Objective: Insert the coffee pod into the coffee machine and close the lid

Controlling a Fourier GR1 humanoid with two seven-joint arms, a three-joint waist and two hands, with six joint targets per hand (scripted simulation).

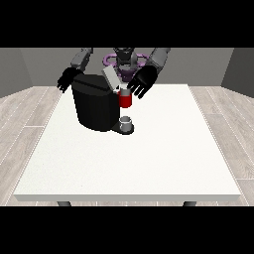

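A: Starting nearest the camera, what was there?

B: The white table (pixel 149 168) lay bare along its near edge and across its middle. Farther back, toward the far left part of the top, stood the black coffee machine (pixel 94 106), with a small grey cup (pixel 126 123) on its drip base at the side facing the table's centre.

A: And the pod?

B: I couldn't make out a separate coffee pod. Just above the cup was the machine's red part (pixel 125 100), and whether a pod already sat in it was hidden. The grey lid (pixel 110 78) stood tilted up, so it wasn't closed.

A: The hands?

B: The hand at the view's right (pixel 140 83) hovered just beside the red part and the raised lid, fingers spread apart and holding nothing that I could see. The hand at the view's left (pixel 66 79) hung behind the machine's far left corner, fingers relaxed and apart, and seemingly holding nothing either.

A: What could go wrong?

B: My guess: if the lid were pushed from the side rather than from above, the machine might slide toward the left edge or the cup get knocked off. And if no pod was seated, closing would leave the task unfinished.
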